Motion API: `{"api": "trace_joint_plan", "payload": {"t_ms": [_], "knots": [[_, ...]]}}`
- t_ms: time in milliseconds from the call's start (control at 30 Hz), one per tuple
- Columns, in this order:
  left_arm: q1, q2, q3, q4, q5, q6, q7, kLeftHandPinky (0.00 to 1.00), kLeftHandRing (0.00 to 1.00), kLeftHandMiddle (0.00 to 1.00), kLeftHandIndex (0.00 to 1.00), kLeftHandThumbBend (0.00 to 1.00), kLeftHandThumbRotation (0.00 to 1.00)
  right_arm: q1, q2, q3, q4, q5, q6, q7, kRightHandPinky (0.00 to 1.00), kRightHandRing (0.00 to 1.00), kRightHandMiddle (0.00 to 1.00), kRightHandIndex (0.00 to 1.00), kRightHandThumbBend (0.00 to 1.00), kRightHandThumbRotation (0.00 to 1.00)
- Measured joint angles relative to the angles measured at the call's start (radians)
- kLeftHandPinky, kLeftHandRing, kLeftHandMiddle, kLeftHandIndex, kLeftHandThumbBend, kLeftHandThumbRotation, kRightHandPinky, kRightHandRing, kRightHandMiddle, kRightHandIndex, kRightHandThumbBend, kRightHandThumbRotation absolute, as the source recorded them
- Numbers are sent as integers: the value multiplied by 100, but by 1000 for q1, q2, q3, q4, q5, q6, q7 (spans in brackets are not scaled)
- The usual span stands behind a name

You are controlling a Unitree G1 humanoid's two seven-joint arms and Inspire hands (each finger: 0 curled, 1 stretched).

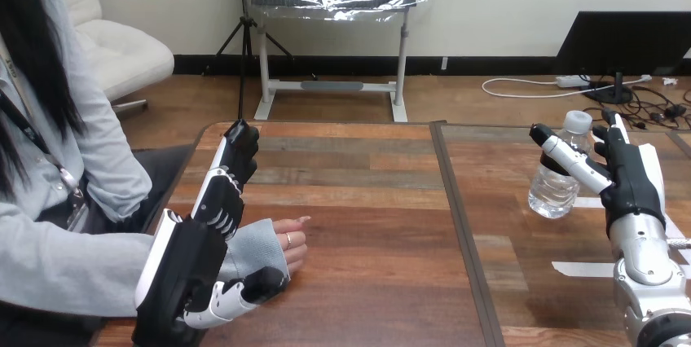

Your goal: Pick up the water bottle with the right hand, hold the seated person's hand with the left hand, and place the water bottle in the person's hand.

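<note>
The clear water bottle (557, 188) with a white cap is at the table's right, its base at the tabletop. My right hand (629, 182) is open around it, the thumb lying across its front and the fingers rising behind it. The person's hand (289, 243) rests on the table at the left, loosely curled, with a grey cuff at the wrist. My left hand (189, 261) stands open right beside that wrist. Its fingers (231, 169) point straight away across the table. Its thumb reaches in front of the cuff and touches it. The person's forearm is partly hidden behind my palm.
The person sits at the table's left side. A dark seam (458, 217) runs front to back between the two tabletops. Strips of white tape (580, 268) lie by my right forearm. Bare wood (375, 225) stretches between the two hands.
</note>
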Motion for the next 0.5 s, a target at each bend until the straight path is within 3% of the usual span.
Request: {"api": "trace_joint_plan", "payload": {"t_ms": [500], "knots": [[11,2,6,-3,-6,-2,-10,100,100,100,100,100,64,0,0,1,2,-16,21,-5,91,95,95,100,100,56]]}}
